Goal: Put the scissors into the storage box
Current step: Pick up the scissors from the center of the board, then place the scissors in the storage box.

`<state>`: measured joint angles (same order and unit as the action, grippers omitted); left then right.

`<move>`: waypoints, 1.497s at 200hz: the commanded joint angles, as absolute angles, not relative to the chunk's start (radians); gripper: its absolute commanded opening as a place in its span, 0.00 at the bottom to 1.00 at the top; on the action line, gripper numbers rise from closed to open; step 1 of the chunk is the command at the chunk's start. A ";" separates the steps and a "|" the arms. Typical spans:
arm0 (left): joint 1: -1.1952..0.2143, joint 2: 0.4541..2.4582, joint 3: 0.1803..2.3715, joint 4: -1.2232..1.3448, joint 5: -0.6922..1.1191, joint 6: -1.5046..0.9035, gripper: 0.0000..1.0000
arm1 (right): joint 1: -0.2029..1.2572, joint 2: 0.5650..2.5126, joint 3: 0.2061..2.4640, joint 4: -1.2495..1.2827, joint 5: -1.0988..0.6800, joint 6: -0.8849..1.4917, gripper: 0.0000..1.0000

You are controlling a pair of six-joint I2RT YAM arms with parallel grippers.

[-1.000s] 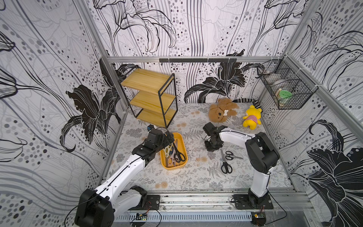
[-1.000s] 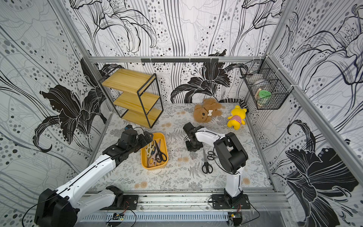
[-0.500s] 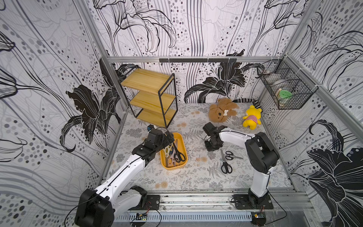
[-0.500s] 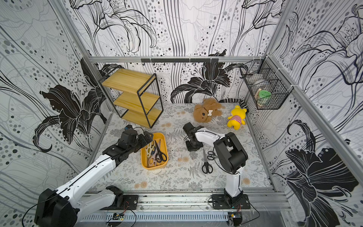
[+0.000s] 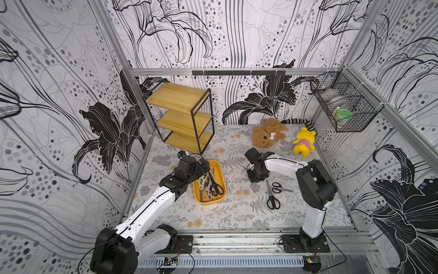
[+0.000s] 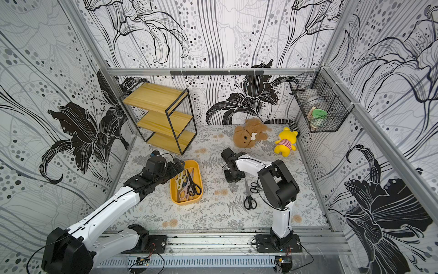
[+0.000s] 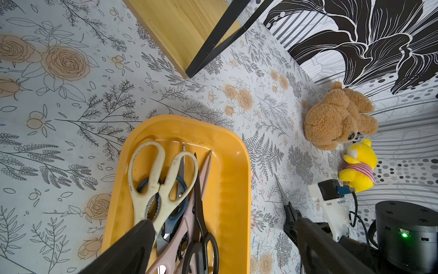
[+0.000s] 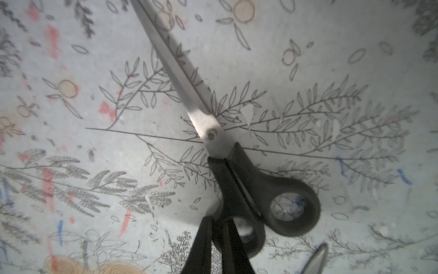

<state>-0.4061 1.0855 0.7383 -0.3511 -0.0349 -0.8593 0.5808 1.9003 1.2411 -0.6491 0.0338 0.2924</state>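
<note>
The orange-yellow storage box lies left of centre. It holds several scissors: cream shears, a dark blue pair, a pink pair and a black pair. My left gripper hangs open over the box's far end. My right gripper is shut on one handle ring of a black-handled pair lying on the mat, one finger inside the ring. In both top views the gripper hides that pair. Two more black pairs lie nearer the front.
A wooden shelf with a black frame stands at the back left, close behind the box. A brown teddy and a yellow plush lie at the back right. A black wire basket hangs on the right wall.
The right gripper's jaws have drawn in the last bit onto the handle ring. Both arms stay where they were.
</note>
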 commanded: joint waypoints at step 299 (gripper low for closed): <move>-0.238 0.837 0.583 -0.325 -0.144 -0.954 0.97 | 0.956 1.955 1.487 -0.444 -0.402 0.731 0.00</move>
<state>-0.2478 0.8658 0.5972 -0.3149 -0.1051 -0.9489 0.9516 1.9141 1.4899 -0.4145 -0.3832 0.7071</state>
